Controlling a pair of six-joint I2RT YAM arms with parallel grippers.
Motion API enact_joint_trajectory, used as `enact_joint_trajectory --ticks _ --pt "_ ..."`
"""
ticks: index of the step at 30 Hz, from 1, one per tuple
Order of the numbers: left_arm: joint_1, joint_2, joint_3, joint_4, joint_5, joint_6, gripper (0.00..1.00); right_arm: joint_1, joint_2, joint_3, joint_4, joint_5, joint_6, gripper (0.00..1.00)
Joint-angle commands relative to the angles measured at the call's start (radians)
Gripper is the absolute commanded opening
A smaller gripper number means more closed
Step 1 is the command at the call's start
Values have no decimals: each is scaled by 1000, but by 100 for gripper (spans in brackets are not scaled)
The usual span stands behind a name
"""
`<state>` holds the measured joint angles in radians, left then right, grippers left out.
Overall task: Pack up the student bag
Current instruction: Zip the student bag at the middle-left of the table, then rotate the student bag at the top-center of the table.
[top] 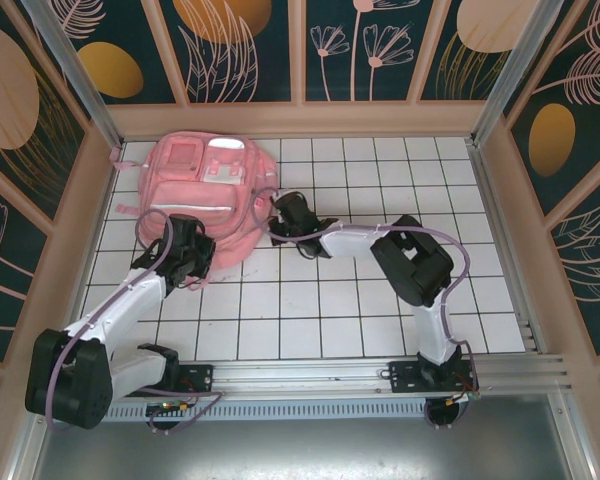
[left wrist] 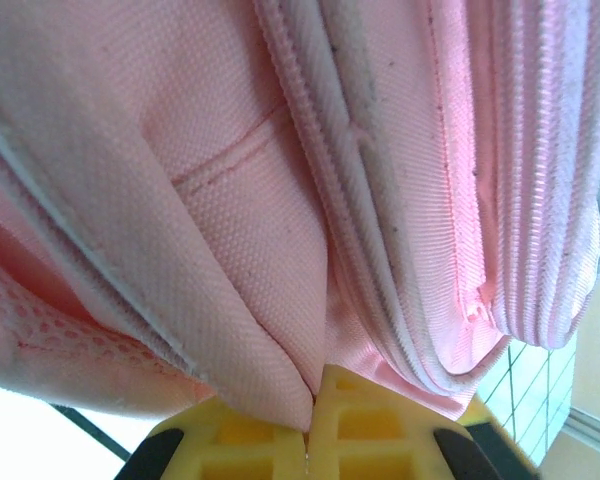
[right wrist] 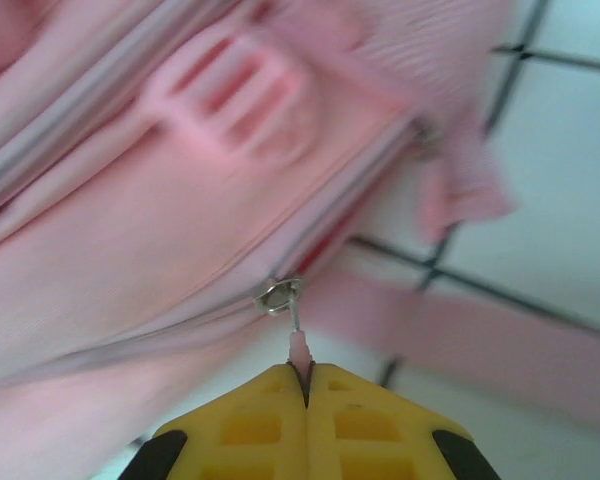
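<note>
- The student bag (top: 205, 190) is seen lying flat at the far left of the white-tiled worktop (top: 380, 300), front pockets up.
- The left gripper (left wrist: 310, 400) is closed to a thin seam on a fold of fabric (left wrist: 270, 350) at the bag's near edge. The cloth is pinched between the yellow fingers.
- The right gripper (right wrist: 302, 375) is clamped on the small zip pull (right wrist: 298, 347) at the bag's right side, just below the metal slider (right wrist: 278, 293). A loose strap (right wrist: 480, 335) is laid across the tiles beside it.
- The step in hand is judged to be zip work, with the bag steadied by one arm and the pull drawn by the other.
- Whether the zip is being opened or closed cannot be told, and the contents are hidden, so how much has been packed cannot be judged.
</note>
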<state>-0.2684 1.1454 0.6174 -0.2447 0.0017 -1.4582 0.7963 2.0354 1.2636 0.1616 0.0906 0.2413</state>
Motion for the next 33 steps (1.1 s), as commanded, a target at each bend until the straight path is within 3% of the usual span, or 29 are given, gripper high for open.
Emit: enact_joint_trajectory --ticks 1,13,20,26,33 --pt "12 -46 42 -114 -83 72 0 -70 2 18 -62 182 -37 0" --pt "14 -93 70 -103 28 159 0 -212 208 290 -178 210 -50 0" --pt "-68 40 137 48 210 195 0 -278 118 184 -155 244 -20 0" --pt "-194 166 218 170 252 160 0 -338 46 102 -151 262 -24 0" --pt "-272 339 349 228 293 169 0 -374 -34 34 -145 270 -17 0"
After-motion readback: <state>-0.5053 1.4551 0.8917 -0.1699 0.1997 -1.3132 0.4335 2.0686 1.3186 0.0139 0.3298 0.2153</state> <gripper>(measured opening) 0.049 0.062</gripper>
